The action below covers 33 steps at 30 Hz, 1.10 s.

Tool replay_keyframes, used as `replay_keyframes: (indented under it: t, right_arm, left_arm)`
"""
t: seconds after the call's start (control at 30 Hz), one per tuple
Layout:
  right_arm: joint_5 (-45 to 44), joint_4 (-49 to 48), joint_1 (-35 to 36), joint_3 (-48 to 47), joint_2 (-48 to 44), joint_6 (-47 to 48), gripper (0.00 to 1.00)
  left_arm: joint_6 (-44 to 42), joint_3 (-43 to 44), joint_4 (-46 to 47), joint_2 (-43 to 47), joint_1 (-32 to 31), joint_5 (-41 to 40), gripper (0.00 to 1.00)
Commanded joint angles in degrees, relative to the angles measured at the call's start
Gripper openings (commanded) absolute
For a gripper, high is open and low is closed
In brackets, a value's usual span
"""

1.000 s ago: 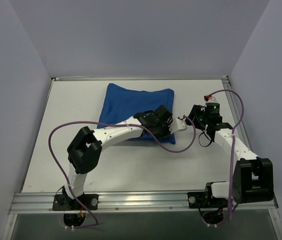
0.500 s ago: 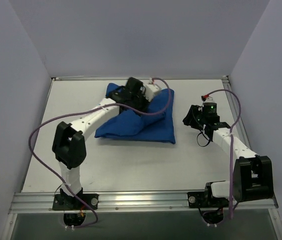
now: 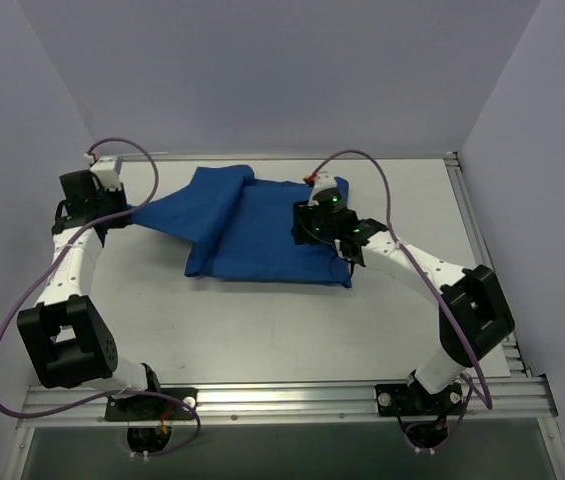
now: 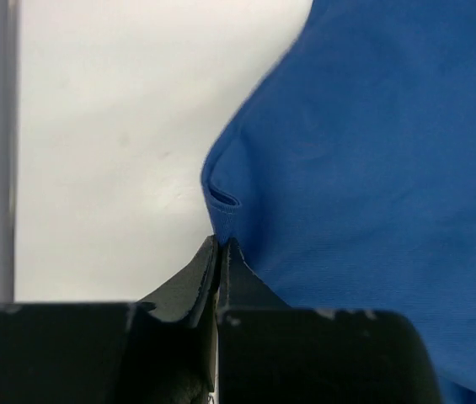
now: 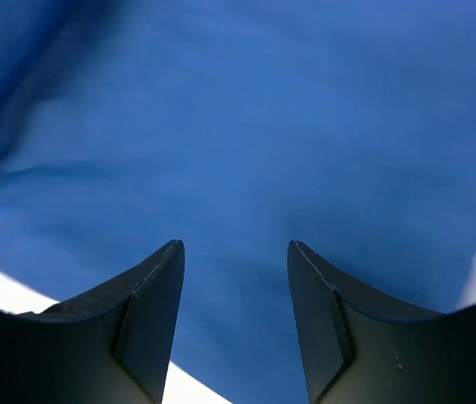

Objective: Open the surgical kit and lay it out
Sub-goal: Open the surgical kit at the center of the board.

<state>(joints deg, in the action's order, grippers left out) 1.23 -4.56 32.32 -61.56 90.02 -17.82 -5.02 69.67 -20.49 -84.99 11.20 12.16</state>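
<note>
The blue cloth wrap (image 3: 252,230) lies on the white table, one flap pulled out to the far left as a long point. My left gripper (image 3: 112,210) is shut on the corner of that flap; in the left wrist view the cloth (image 4: 372,168) is pinched at the tips of my left gripper (image 4: 220,246). My right gripper (image 3: 307,228) is open just above the right half of the wrap; in the right wrist view only blue cloth (image 5: 246,126) shows between the tips of my right gripper (image 5: 236,246). No steel tray, gauze packets or instruments are in sight.
Grey walls enclose the table on three sides, with a metal rail (image 3: 282,400) along the near edge. The left arm reaches close to the left wall (image 3: 22,200). Purple cables (image 3: 22,300) loop off both arms.
My left gripper has carried a cloth flap from the wrap's middle out to the far left corner, unfolding it. My right gripper has moved left from the table onto the wrap.
</note>
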Motion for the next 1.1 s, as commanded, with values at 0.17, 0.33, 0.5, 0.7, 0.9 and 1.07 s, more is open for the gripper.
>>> replay_keyframes:
  t: [0.17, 0.33, 0.5, 0.7, 0.9, 1.07]
  right_arm:
    - [-7.7, 3.4, 18.9, -19.1, 16.7, 14.0, 0.53]
    - [-13.4, 8.9, 26.6, -28.8, 24.4, 20.7, 0.59]
    - [-19.0, 10.9, 30.8, -32.2, 29.4, 23.6, 0.61]
    - [-23.4, 11.9, 32.7, -34.3, 32.2, 25.7, 0.6]
    - [-30.2, 10.7, 32.9, -34.7, 33.6, 26.4, 0.48]
    - [-30.6, 9.0, 32.5, -35.0, 34.3, 27.3, 0.23]
  left_arm:
    - [-5.3, -10.4, 6.6, 1.7, 17.4, -0.6, 0.02]
    - [-9.5, -13.2, 9.1, 0.3, 20.2, -2.9, 0.02]
    - [-11.6, -13.9, 11.3, -1.5, 22.5, -6.6, 0.02]
    - [-11.9, -12.9, 11.5, -3.6, 22.8, -4.3, 0.02]
    - [-10.7, -12.5, 10.7, -4.4, 22.8, -2.3, 0.02]
    - [-10.5, -11.8, 10.1, -4.4, 22.8, -0.9, 0.02]
